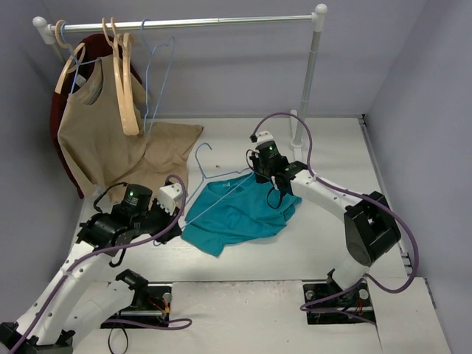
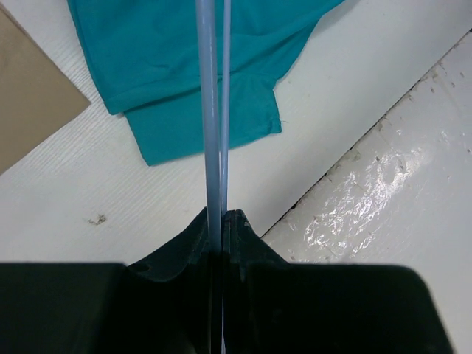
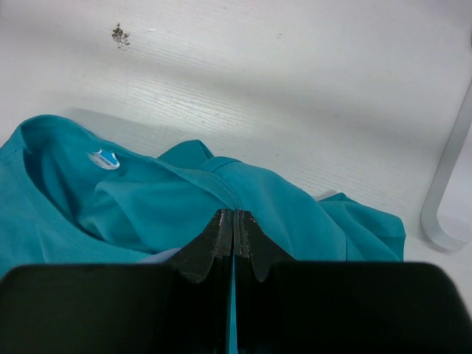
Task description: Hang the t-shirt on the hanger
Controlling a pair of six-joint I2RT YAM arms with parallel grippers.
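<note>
Over the desk (image 1: 295, 251), seen from above, the t-shirt (image 1: 240, 214) lies crumpled near the middle. The hanger (image 1: 200, 168) lies partly across it, its hook pointing away toward the clothes rack (image 1: 184, 23). The left jaws meet the hanger's near corner beside the shirt's left edge, and the right jaws sit on the shirt's far right edge. By my reading both things are in hand but the shirt is not yet dressed on the hanger. The wire seems to run over the cloth, and I cannot tell whether any part of it has entered the neck. Threading the shoulders is left. At the left wrist, the jaws are closed on two thin strands of the hanger (image 2: 209, 133), which run out over the t-shirt (image 2: 184, 66). A tan cloth (image 2: 29, 96) shows at the left edge, and the hanger's far end is cut off. At the right wrist, the jaws are pressed together with the teal cloth of the t-shirt (image 3: 310, 214) pinched between them, near the collar label (image 3: 104, 158). Only a small bit of the hanger shows here, and a white bent tube (image 3: 441, 184) is cut by the frame.
</note>
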